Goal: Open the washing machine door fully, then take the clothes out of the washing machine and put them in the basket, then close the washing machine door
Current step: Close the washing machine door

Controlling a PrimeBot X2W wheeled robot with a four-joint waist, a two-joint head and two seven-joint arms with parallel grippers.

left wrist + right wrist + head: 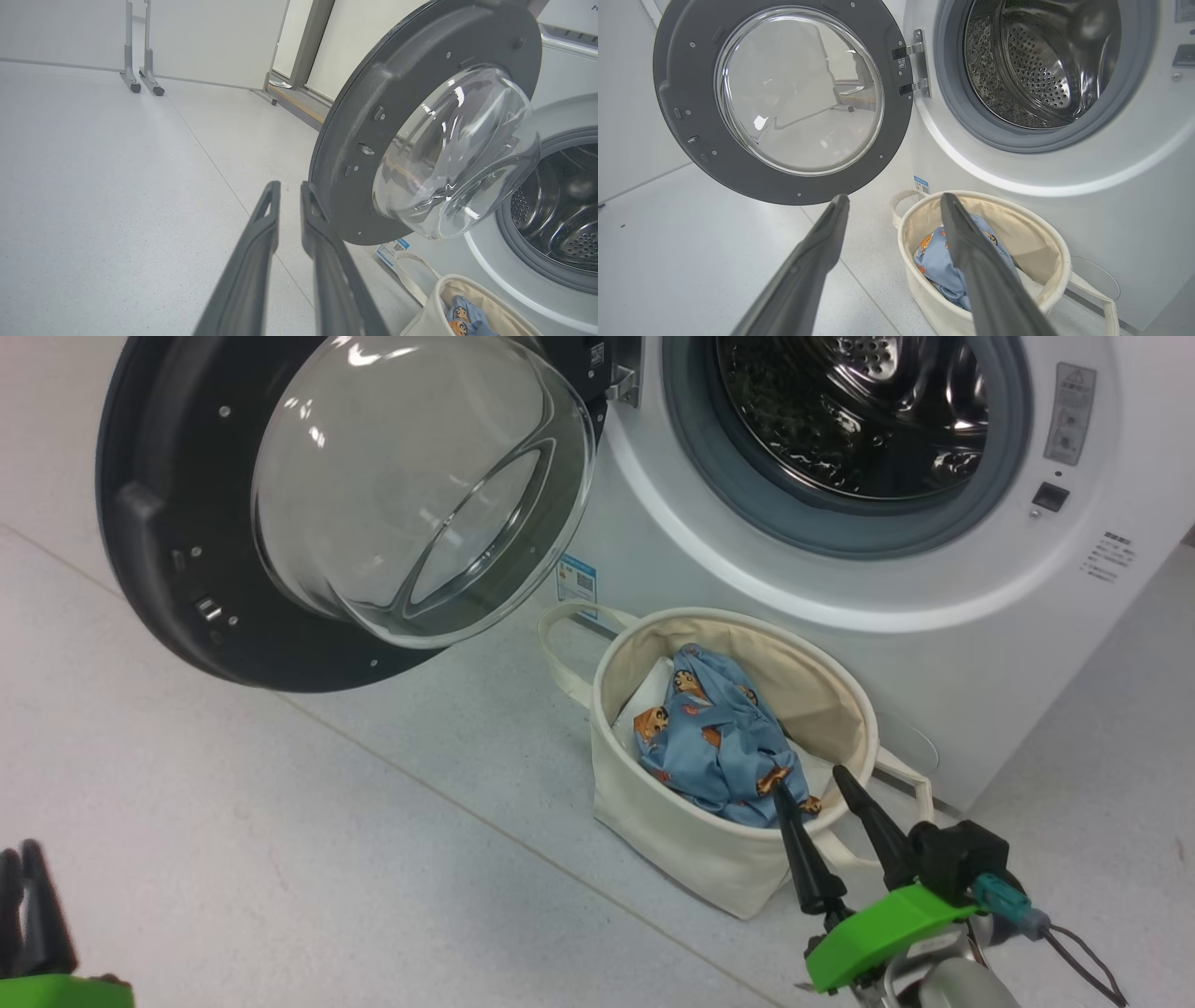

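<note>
The washing machine [943,644] stands with its steel drum [859,401] exposed. The washing machine door [177,532] hangs swung wide to the left, its glass bulge facing me. Below the opening sits the cream basket [672,840] with the light blue printed clothes [719,737] bunched inside. My right gripper [810,786] is open and empty, its tips just over the basket's near rim and the clothes [938,266]. Low at the left, my left gripper [21,859] has its fingers almost together with nothing between them; its tips [289,186] sit near the door's [402,70] lower edge.
Pale grey tiled floor spreads left of the basket. White partition panels on metal feet [140,84] stand far off. A white folded sheet [653,695] lies under the clothes. One basket handle [560,653] points toward the door, another [910,784] lies against the washer.
</note>
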